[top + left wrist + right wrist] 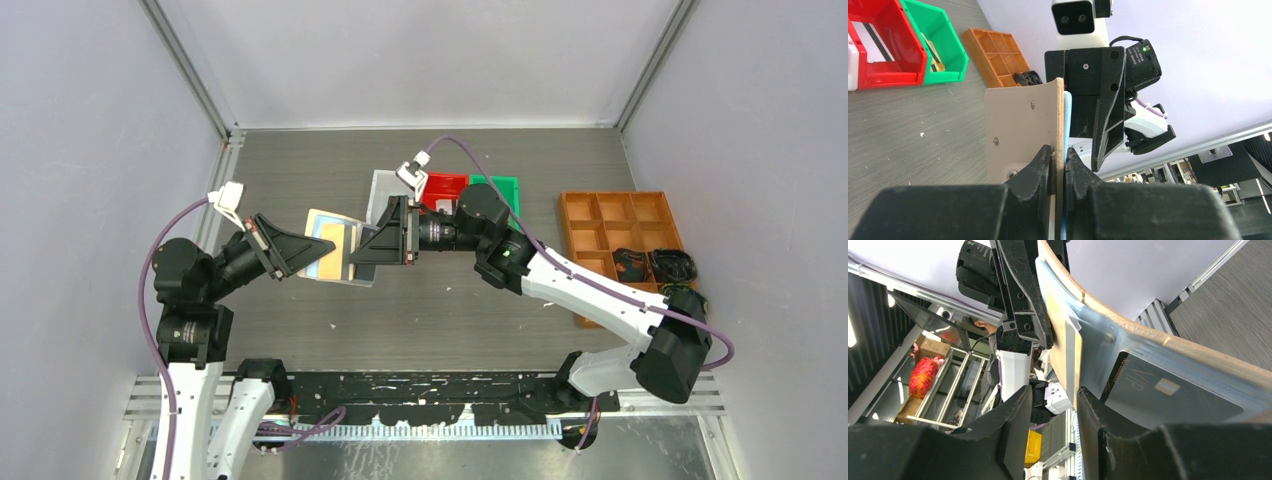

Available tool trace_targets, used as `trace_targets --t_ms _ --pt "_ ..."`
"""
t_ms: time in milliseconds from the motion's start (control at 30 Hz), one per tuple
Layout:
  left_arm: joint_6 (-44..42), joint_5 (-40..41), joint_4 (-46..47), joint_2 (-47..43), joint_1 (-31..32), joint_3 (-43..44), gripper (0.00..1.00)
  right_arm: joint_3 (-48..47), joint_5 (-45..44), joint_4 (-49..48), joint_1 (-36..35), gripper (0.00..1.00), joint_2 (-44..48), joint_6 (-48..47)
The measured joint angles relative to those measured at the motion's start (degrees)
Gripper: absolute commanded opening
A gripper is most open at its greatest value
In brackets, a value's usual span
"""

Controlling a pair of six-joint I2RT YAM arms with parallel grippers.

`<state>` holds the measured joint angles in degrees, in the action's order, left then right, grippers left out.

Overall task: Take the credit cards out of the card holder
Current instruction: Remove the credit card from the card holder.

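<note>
Nearest, pinched the card holder (1020,125) in the left gripper (1058,156), jaws pressed together on the lower edge of its tan cover. Held it lifted clear of the table (430,310), seen edge-on from that wrist, opened out, with the clear sleeves turned toward the other arm.

Met it from the opposite side with the right gripper (1053,395), nose to nose with the left one across the holder. Stood there with jaws apart: one finger (1015,410) on the outer side, the other (1093,415) close against the sleeve face, and the free edge of a gold card (1071,355) reaching into the gap between them. Showed daylight beside that edge, so had not clamped on anything. Could not tell whether the inner finger touched the sleeve.

Lay, that gold card, with its long axis roughly across the line from the holder toward the right wrist. Judged a squeeze on the edge and a straight draw back along that line, with the left grip serving as the anchor. Risked catching sleeve plastic along with the card.

Deeper in the sleeves, showed a black card (1158,390) marked VIP, tucked fully in.

Farther off on the table, sat a red bin (888,77) with a white-grey striped card (870,40) inside, a green bin (948,70) touching it, and an orange tray (993,47) beyond.
</note>
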<state>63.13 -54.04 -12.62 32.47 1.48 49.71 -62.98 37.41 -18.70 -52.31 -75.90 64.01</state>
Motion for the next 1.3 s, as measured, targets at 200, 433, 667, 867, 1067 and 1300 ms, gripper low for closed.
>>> trace_targets --t_ms 200,433,667,867,1067,1300 --pt "0.0 0.04 0.0 -0.11 -0.11 0.0 0.0 0.22 0.22 -1.01 0.0 0.43 -0.66 0.68" --pt "0.7 0.26 0.02 -0.11 -0.11 0.13 0.0 0.22 0.22 -1.64 0.0 0.43 -1.4 0.68" --pt "1.03 0.24 0.02 -0.11 -0.09 0.74 0.0 0.22 -0.04 -1.6 -0.09 0.43 -1.62 0.17" --pt "1.03 0.26 0.02 -0.11 -0.09 0.85 0.0 0.22 -0.26 -1.07 -0.13 0.4 -1.62 -0.15" --pt "0.85 0.26 0.02 -0.26 -0.09 0.85 0.0 0.2 0.11 -5.16 -0.76 0.29 -1.95 3.02" --pt "0.9 0.46 0.48 -0.5 -0.09 1.11 0.0 1.07 0.42 -9.35 -0.94 0.05 -2.91 6.82"
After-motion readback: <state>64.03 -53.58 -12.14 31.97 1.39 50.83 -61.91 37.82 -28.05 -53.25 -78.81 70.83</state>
